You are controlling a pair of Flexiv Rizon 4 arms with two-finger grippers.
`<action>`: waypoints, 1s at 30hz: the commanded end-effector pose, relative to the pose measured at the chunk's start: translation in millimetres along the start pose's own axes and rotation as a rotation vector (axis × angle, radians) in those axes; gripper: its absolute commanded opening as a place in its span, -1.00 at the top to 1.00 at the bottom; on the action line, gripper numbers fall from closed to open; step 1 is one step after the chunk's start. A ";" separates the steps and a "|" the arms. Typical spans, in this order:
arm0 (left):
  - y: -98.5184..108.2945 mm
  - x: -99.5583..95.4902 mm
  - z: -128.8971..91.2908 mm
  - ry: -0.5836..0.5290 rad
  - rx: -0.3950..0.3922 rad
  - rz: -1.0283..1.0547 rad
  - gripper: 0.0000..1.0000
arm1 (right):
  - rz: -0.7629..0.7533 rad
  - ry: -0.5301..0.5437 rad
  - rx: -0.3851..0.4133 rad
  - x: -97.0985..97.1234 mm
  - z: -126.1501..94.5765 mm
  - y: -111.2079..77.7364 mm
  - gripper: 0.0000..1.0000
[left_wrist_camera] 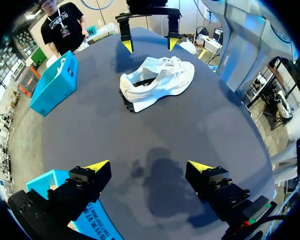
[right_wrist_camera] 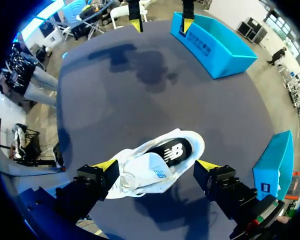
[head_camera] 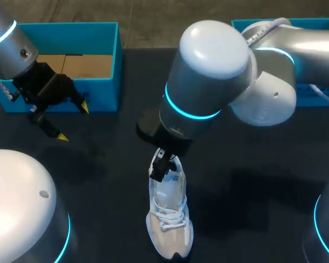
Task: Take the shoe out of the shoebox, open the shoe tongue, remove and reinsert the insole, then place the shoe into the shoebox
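Bench layout, head view: shoebox (head_camera: 66,34), blue with a brown floor, at 10 o'clock. A second blue box (head_camera: 323,23) at 2 o'clock, largely behind the right arm. White shoe (head_camera: 168,219) at 6 o'clock, out of the shoebox, on its sole on the dark bench (head_camera: 109,181). Toe points to 6, heel to 12.

Right arm: enters from 3 o'clock, elbow high, forearm crossing to mid-bench, wrist turned straight down over the heel end of the shoe. Right gripper (right_wrist_camera: 156,165): fingers spread wide, one yellow tip either side of the shoe's collar. Whether the tips touch the upper cannot be told from the wrist view; no clamp visible. Seen from this wrist, the shoe opening faces up, with the dark insole (right_wrist_camera: 171,152) seated inside and the tongue (right_wrist_camera: 149,169) lying over it toward the laces.

Left arm: enters from 10 o'clock, wrist angled down toward 4 o'clock. Left gripper (head_camera: 73,121): fingers apart, holding nothing, hanging over bare bench just at the 6 o'clock side of the shoebox's near wall, well apart from the shoe. From the left wrist, the shoe lies ahead across open bench, with the right gripper's two tips above and beyond it.
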State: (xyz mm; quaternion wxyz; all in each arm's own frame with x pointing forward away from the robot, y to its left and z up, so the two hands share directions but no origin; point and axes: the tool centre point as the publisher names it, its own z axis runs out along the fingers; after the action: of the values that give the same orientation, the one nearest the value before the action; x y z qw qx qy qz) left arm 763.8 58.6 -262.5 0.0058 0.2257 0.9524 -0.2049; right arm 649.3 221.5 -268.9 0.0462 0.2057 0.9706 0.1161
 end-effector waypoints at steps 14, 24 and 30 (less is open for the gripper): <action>11.1 -13.7 1.1 0.031 0.040 0.049 -1.00 | -0.286 -0.060 0.044 -41.4 17.5 16.2 -1.00; 19.4 -23.4 -2.5 0.004 0.021 -0.146 -1.00 | -0.315 -0.060 0.061 -56.2 35.0 21.4 -1.00; 21.9 -23.9 -6.0 -0.028 -0.092 -0.325 -1.00 | -0.352 -0.067 0.067 -60.7 45.3 23.8 -1.00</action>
State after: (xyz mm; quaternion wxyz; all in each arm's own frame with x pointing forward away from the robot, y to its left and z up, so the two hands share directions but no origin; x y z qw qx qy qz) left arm 801.9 74.2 -267.1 -0.0108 0.0920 0.9778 -0.1878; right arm 717.6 221.9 -298.4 0.0924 0.0393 0.9925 0.0700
